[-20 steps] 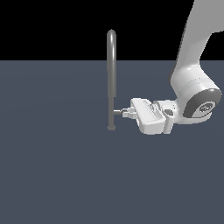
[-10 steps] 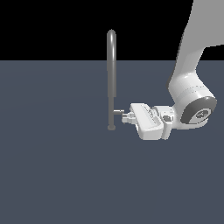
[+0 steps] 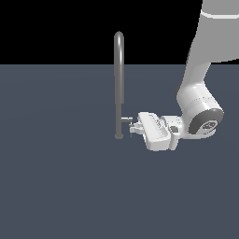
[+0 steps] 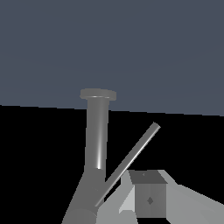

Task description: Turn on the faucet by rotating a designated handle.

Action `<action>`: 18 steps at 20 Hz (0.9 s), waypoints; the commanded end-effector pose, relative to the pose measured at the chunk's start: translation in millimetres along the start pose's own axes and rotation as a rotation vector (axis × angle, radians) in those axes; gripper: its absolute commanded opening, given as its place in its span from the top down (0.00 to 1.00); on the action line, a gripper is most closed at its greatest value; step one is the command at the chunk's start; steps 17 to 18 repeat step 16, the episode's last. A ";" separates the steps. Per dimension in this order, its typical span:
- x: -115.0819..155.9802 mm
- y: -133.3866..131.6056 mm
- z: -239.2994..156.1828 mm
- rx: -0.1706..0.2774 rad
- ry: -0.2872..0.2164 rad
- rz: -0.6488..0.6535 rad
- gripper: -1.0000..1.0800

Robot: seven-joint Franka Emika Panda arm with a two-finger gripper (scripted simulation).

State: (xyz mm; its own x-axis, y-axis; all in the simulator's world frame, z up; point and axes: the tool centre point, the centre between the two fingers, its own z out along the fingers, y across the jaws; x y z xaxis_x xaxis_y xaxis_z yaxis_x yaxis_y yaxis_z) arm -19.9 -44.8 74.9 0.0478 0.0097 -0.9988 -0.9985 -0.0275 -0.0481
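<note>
The pincer (image 3: 134,126) is reaching sideways, just below the handle's tip; I cannot tell how wide it is opening. The handle is sticking out at 3 o'clock, low on the faucet (image 3: 119,84). It is looking thin, stiff and slippery, so pushing near its tip is seeming best.

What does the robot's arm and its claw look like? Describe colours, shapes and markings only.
The arm is glossy white, built of thick rounded segments. Its wrist joint ends in a dark grey circular cap with a small pale marking. The claw has a blocky white body and short fingers; in the wrist view one finger looks like a grey square-edged block. No cables show.
</note>
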 end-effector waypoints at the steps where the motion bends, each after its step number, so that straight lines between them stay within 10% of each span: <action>1: 0.4 0.1 0.0 0.000 0.000 0.000 1.00; 18: 45.5 -16.6 -0.6 0.011 0.008 0.045 1.00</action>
